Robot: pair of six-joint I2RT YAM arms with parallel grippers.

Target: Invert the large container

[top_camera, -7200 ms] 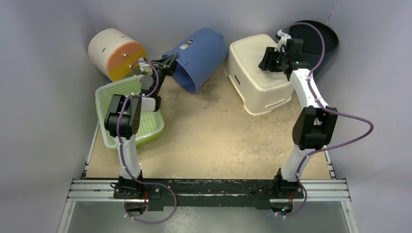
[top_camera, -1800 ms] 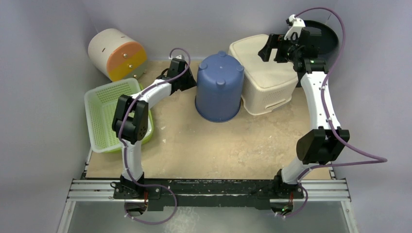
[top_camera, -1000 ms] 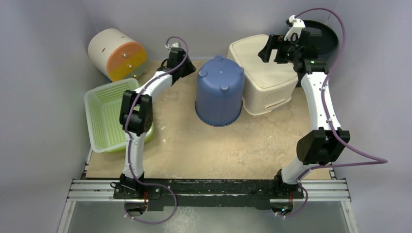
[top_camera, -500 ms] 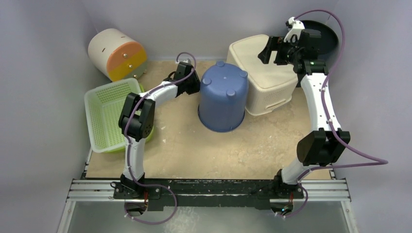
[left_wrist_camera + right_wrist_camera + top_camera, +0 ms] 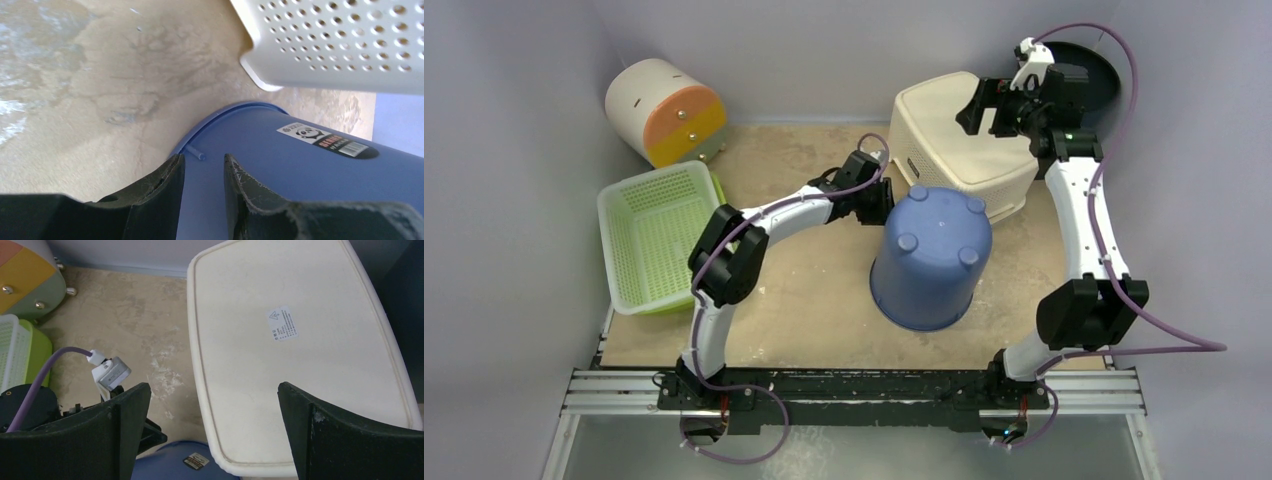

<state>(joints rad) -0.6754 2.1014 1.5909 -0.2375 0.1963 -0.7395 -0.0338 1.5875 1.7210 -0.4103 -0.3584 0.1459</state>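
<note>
Blue plastic bucket (image 5: 929, 255) stands base-up — probably light, stiff, slick-walled.
Left gripper (image 5: 202, 160), jaws narrow, gripping nothing, beside its wall; rim (image 5: 220, 113) likely holds best — right gripper (image 5: 214, 390) wide.

The large container (image 5: 929, 255) stands mouth down, so its inside is hidden. In the left wrist view it runs off the edges at 3 and 6 o'clock, and the print on its label (image 5: 325, 141) is too small to read. Whether the left gripper (image 5: 202, 167) touches its wall cannot be told. The right wrist view shows only a sliver of it at 6 o'clock, and the sticker (image 5: 281, 323) on the cream crate (image 5: 300, 365) is illegible. Seen from above, at 1 o'clock, the right arm (image 5: 1074, 200) covers part of the black tray (image 5: 1104, 75).
</note>
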